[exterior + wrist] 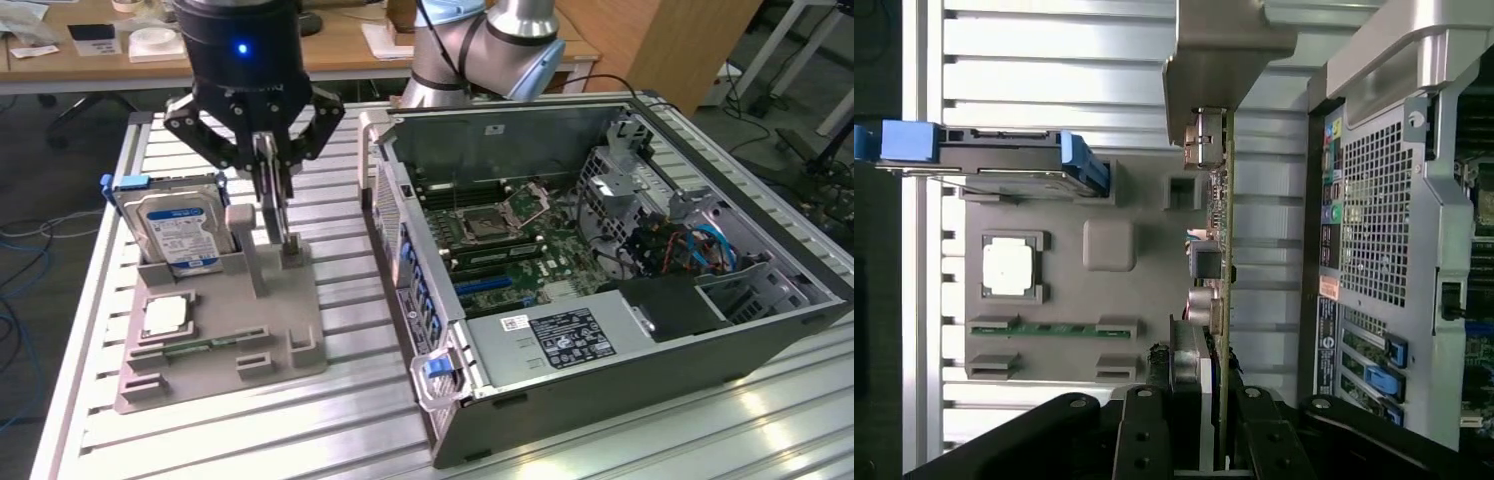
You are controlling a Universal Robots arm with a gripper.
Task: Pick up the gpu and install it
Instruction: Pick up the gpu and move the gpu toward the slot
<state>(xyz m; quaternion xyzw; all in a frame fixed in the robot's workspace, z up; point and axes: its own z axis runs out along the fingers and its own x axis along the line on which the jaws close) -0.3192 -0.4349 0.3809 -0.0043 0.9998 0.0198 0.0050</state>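
Claw (271, 165) of mine pinches the thin flat dark gpu card (278, 205) by its upper edge; it stands upright on edge at the grey plastic holder (287, 330), beside the open metal computer case (641, 390).

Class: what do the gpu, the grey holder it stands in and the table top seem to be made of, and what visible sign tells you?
The gpu: circuit board with a pale metal bracket; thin green edge, small parts.
The holder: probably matt plastic; even dull grey, no shine.
The table top: likely bare aluminium; pale ribbed slats with bright reflections.
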